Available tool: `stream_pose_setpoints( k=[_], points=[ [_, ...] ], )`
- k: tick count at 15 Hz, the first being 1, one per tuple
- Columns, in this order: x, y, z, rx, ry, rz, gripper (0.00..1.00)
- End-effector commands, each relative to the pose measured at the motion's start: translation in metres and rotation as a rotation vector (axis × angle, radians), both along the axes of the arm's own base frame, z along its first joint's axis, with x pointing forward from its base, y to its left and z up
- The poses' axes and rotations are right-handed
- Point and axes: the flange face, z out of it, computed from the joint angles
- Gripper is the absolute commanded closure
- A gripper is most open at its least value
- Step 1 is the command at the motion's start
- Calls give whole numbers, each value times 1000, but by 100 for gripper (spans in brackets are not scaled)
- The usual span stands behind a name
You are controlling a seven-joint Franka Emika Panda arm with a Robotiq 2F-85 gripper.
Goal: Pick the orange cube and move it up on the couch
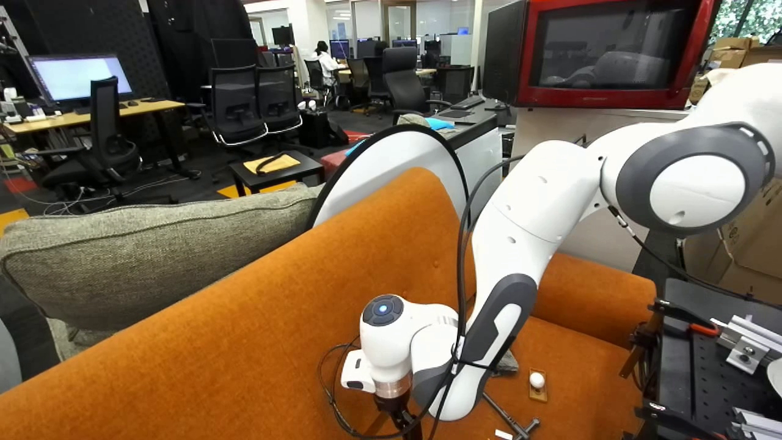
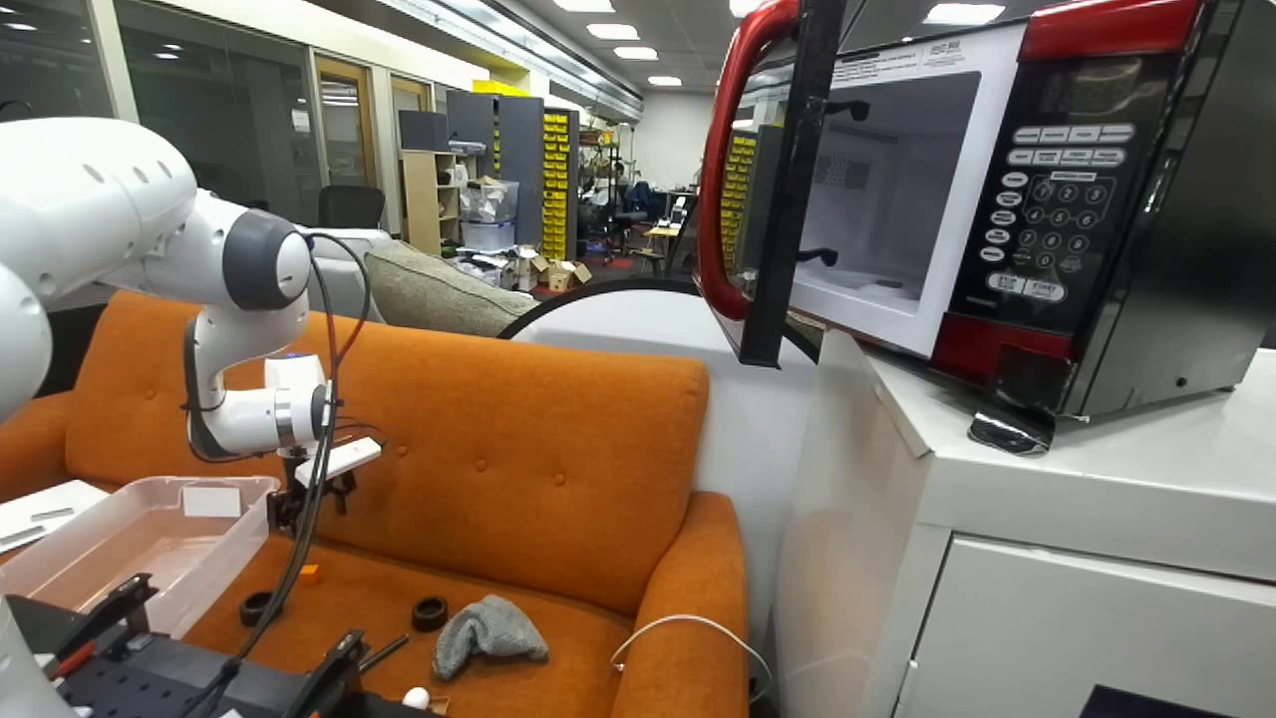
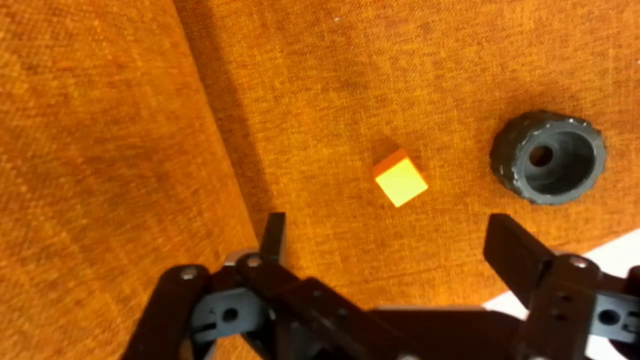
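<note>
Gripper [image 3: 386,218] at the bottom of the wrist view has its fingers spread well apart; the orange cube [image 3: 401,181] lies right of the frame's centre on the couch [image 3: 320,100], a black ring [image 3: 520,170] farther right.

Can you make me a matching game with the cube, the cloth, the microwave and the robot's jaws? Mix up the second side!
1. cube
2. cloth
3. microwave
4. jaws

A. spread apart, holding nothing
B. on a white cabinet
C. orange, on the couch
D. grey, bunched up

Pairs: 1-C, 2-D, 3-B, 4-A
</note>
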Motion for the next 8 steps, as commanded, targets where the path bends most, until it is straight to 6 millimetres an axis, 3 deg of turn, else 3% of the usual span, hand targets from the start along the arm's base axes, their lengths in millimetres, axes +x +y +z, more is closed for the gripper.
stream_pose_setpoints(
  k=[1, 2, 3, 5, 8],
  points=[
    [-19, -8, 46, 27, -71, -40, 0],
    [-24, -8, 58, 37, -85, -67, 0],
    [-6, 2, 36, 42, -59, -43, 0],
    [-15, -1, 51, 44, -66, -63, 0],
    [-20, -5, 51, 41, -64, -68, 0]
  ],
)
